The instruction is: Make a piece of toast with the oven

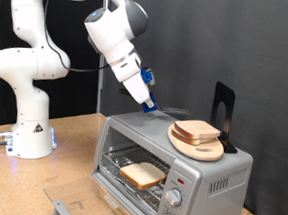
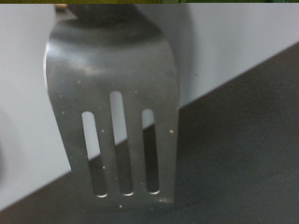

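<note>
with the slotted metal spatula gripped in the gripper jaws above the oven – bread slice already racked – the blade is best kept level.

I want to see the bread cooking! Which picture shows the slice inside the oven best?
The exterior view: the pale tan slice of bread lies on the wire rack inside the boxy silver toaster oven, door open. The wrist view shows only a slotted metal spatula, no bread.
</note>
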